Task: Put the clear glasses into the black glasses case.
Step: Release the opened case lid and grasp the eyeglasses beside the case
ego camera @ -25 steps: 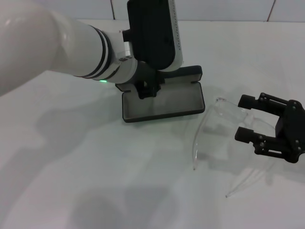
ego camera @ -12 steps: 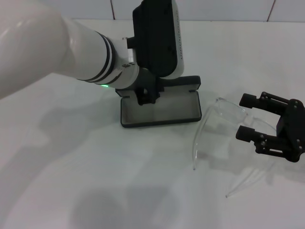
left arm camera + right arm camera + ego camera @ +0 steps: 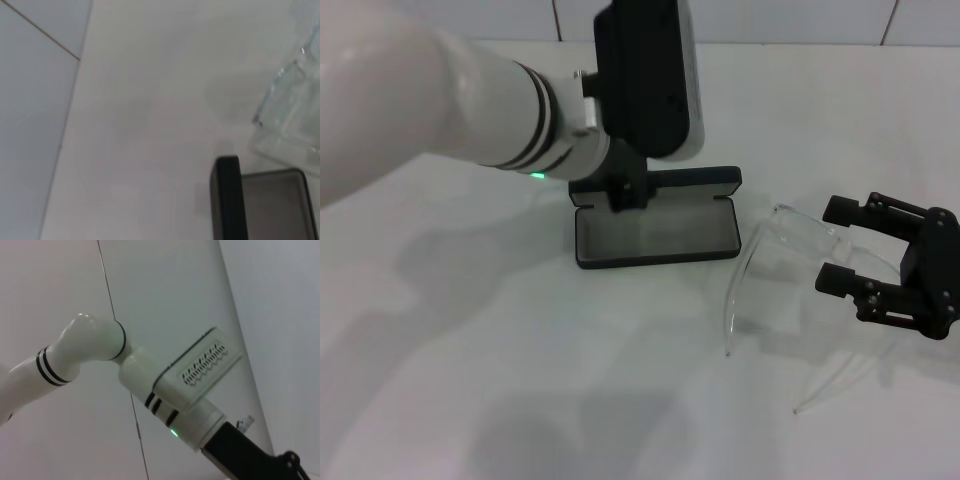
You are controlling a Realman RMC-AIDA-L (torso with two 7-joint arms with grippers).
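Case (image 3: 657,238) lies open mid-worktop, left gripper (image 3: 626,190) at its hinge, fingers' state cannot be told | glasses (image 3: 790,262) right of case | right gripper (image 3: 838,246) spread wide high above glasses; frame should be straddled squarely before closing.

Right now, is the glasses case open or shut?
Open. The black glasses case lies on the table with its grey-lined tray facing up and empty, lid raised behind it under the left hand. The clear glasses lie outside it.

1 clear glasses (image 3: 790,262), 1 blk case (image 3: 658,238), 2 grippers
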